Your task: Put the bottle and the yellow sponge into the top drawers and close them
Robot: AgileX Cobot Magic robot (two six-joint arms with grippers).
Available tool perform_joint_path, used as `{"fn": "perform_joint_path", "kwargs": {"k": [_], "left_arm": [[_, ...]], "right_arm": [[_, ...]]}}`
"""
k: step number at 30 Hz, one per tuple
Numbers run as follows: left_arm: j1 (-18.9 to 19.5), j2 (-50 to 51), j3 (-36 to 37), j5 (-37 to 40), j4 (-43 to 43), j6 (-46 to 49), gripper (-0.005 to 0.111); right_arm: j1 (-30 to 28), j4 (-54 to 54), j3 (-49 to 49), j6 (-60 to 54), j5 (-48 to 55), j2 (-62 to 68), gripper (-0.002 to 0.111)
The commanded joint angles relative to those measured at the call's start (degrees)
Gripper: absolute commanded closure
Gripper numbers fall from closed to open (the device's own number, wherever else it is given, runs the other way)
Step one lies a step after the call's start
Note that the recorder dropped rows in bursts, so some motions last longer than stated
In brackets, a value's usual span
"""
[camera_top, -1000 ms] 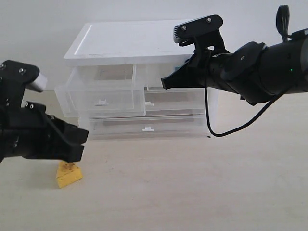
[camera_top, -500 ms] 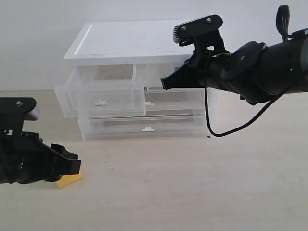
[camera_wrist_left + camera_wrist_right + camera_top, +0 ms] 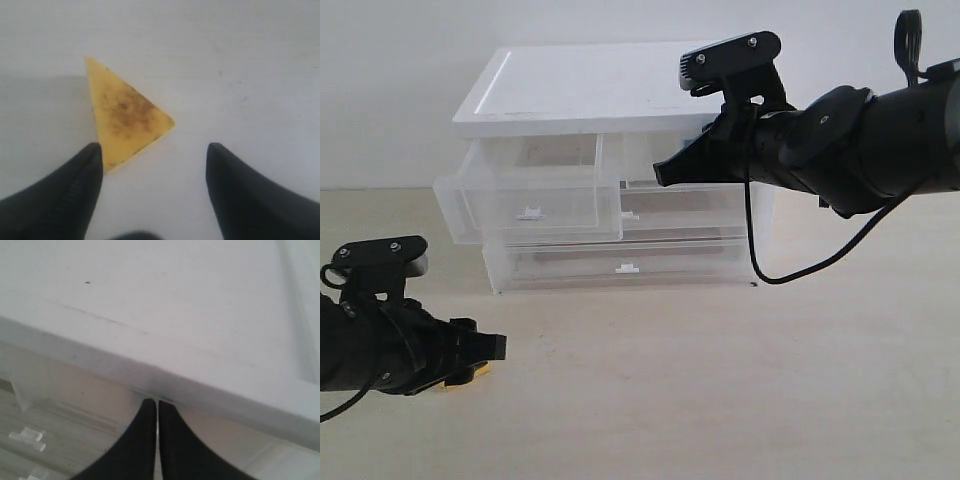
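Note:
The yellow sponge (image 3: 125, 115) lies flat on the table, a triangular wedge with brownish marks. My left gripper (image 3: 154, 150) is open just short of it, one fingertip (image 3: 92, 152) beside the sponge's near corner. From the exterior view the left gripper (image 3: 485, 348) sits low over the table and hides most of the sponge (image 3: 465, 377). The left top drawer (image 3: 530, 195) is pulled out; the right top drawer (image 3: 700, 210) is pushed in. My right gripper (image 3: 660, 172) is shut, tips (image 3: 157, 402) against the right drawer's front under the lid. The bottle is out of view.
The white drawer cabinet (image 3: 590, 85) stands at the back of the pale table, with a full-width translucent drawer (image 3: 620, 262) under the top pair. The right arm reaches across the cabinet's right half. Bare tabletop (image 3: 720, 380) stretches in front of the cabinet.
My left gripper has dropped down toward the sponge and its jaws have spread wider. The right arm and the drawers have not moved.

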Motion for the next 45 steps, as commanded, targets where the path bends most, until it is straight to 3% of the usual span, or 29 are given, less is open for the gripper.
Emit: {"fn": "perform_joint_path", "kwargs": {"k": [1,17,25,32,45], "left_arm": [[0.1,0.1,-1.2,-3.1,-4.1,-0.6,0.049],[0.1,0.2,-2.2,-3.7,-5.9,-0.2,0.049],[0.1,6.5,-3.1,-6.8,-7.5,-1.7,0.049],[0.1,9.0,-7.0,-3.1,-8.3,-2.0,0.049],[0.1,9.2,-8.3,-3.3,-8.3,-0.9,0.045]], "right_arm": [[-0.2,-0.5,-0.8,-0.6,-0.1,-0.5,0.108],[-0.2,-0.5,-0.8,-0.6,0.3,-0.5,0.108],[-0.2,-0.5,-0.8,-0.6,0.3,-0.5,0.108],[-0.2,-1.2,-0.8,-0.8,0.3,-0.5,0.108],[-0.2,-1.2,-0.8,-0.8,0.6,-0.5,0.108]]}}
